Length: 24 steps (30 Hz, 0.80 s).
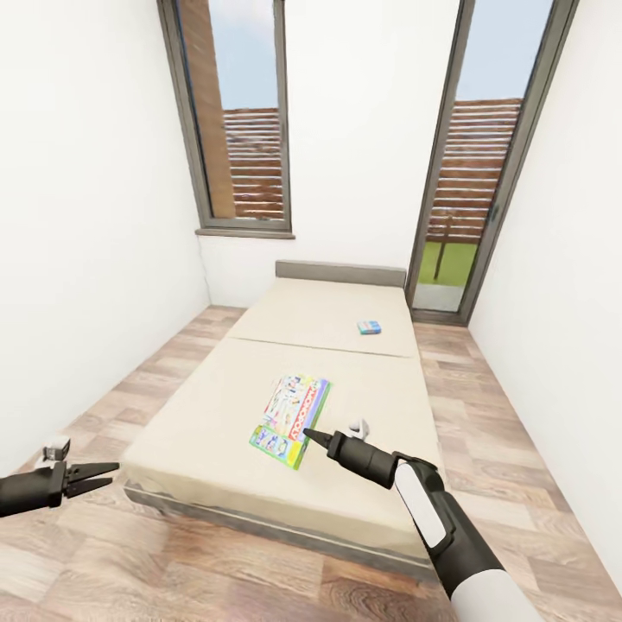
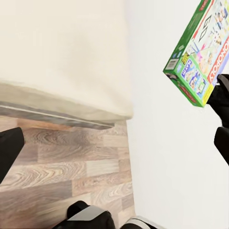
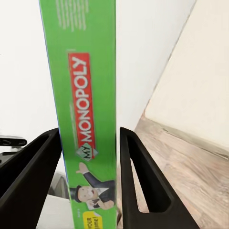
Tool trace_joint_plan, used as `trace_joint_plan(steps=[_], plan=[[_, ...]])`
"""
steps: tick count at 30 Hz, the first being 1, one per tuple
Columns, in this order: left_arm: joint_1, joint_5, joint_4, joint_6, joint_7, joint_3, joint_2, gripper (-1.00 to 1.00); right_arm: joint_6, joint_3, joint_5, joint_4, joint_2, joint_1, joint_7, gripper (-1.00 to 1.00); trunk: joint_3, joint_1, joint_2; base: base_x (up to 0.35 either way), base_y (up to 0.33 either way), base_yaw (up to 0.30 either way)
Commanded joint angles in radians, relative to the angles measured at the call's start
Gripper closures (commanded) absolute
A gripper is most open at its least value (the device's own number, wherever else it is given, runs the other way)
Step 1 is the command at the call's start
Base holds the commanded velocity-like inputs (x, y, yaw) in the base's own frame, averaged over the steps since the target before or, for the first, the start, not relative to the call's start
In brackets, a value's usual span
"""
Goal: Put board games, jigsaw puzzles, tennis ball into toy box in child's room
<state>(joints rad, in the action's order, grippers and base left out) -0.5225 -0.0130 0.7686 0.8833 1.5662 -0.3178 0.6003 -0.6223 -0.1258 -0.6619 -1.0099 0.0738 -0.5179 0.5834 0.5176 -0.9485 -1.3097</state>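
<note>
On and above the cream bed (image 1: 216,406) I see two board games. A small blue one (image 1: 369,326) lies far up near the headboard. The larger green "My Monopoly" box (image 1: 289,419) is near the foot end, and my right gripper (image 1: 311,434) is shut on its right edge. In the right wrist view the box's thin green side (image 3: 88,71) stands between both fingers (image 3: 143,181), touching them. The left wrist view has the box (image 2: 198,52) tilted and apparently raised off the mattress. My left gripper (image 1: 102,477) hangs open and empty beside the bed's near left corner.
The bed nearly spans the narrow room, with strips of wood-plank floor (image 1: 510,449) on both sides and in front. White walls close in left and right. A window (image 1: 238,121) and a glass door (image 1: 471,173) are on the far wall.
</note>
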Motion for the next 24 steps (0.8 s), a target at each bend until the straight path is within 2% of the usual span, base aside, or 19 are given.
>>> trace_joint_plan(steps=[1,24], plan=[[-0.001,-0.003,0.000,0.011,0.005,0.001,0.000,-1.00,-0.009,0.001,-0.010,0.000,0.000,0.000,-0.003,1.00,-0.002,0.004,0.007,0.000,0.000,0.289],[-0.002,-0.011,-0.004,0.010,0.005,0.002,-0.002,-1.00,-0.009,0.000,-0.010,0.000,0.001,0.000,-0.007,1.00,-0.074,0.092,0.168,0.000,0.000,0.289]])
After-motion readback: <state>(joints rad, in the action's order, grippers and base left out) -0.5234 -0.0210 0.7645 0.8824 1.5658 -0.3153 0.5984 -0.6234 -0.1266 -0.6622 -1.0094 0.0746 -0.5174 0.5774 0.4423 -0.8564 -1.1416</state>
